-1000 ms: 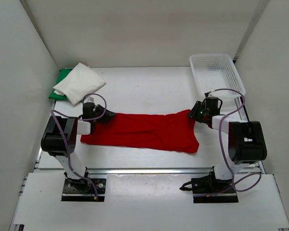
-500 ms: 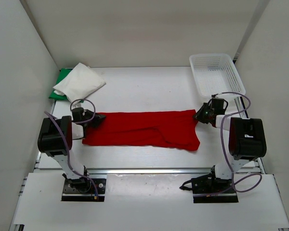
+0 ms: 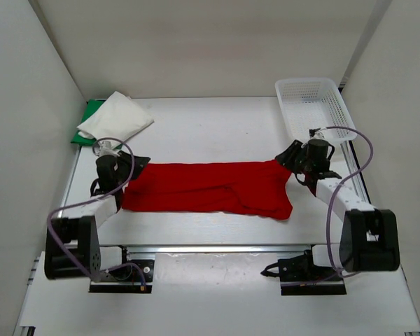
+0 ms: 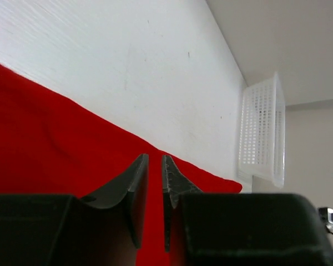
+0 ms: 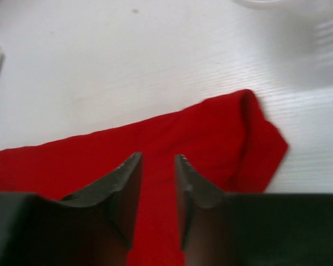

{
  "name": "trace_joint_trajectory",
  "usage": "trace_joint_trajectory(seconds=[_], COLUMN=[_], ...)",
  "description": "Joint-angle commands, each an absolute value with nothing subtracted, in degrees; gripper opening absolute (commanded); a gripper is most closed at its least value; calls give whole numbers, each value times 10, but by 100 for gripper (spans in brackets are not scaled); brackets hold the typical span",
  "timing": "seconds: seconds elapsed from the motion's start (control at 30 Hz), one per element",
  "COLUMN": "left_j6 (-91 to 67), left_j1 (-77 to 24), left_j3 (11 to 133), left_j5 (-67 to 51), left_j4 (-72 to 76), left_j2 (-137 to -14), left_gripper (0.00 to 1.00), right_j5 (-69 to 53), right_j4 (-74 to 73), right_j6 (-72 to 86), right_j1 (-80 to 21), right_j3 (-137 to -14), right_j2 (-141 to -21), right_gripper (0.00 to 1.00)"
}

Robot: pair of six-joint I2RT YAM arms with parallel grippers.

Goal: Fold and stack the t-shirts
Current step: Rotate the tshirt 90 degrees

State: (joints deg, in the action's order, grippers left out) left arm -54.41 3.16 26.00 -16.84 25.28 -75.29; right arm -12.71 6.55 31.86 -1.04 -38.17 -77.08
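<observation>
The red t-shirt (image 3: 210, 187) lies stretched out as a long band across the middle of the table. My left gripper (image 3: 137, 163) is at its far left corner, jaws a narrow gap apart, with flat red cloth (image 4: 55, 138) showing past them. My right gripper (image 3: 288, 155) is at the shirt's far right corner, jaws apart, over red cloth (image 5: 211, 133), with nothing pinched. The white t-shirt (image 3: 116, 120) lies folded at the back left on top of the green t-shirt (image 3: 89, 116).
A white plastic mesh basket (image 3: 315, 105) stands at the back right, just behind my right gripper; it also shows in the left wrist view (image 4: 262, 133). White walls enclose the table on the left, back and right.
Both arms have risen and their grippers are still at the shirt's ends. The red shirt has been drawn straighter and flatter, its top edge now a straight line.
</observation>
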Motion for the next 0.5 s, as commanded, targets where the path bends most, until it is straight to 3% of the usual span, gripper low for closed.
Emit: trace_joint_trajectory(seconds=[0.0, 0.07, 0.13, 0.47], left_j6=[-502, -526, -542, -577], left_j1=[65, 118, 146, 224], left_j3=[211, 184, 164, 112], left_j5=[-127, -160, -188, -253], left_j4=[181, 199, 215, 257], left_j2=[-708, -718, -743, -760], left_gripper=[26, 24, 23, 21], right_j5=[-112, -131, -148, -137], right_j4=[89, 96, 98, 83], right_j6=[330, 334, 333, 309], right_j1=[-50, -81, -108, -177], right_j3=[-350, -340, -331, -377], right_j2=[-723, -716, -725, -836], right_gripper=[25, 7, 0, 0])
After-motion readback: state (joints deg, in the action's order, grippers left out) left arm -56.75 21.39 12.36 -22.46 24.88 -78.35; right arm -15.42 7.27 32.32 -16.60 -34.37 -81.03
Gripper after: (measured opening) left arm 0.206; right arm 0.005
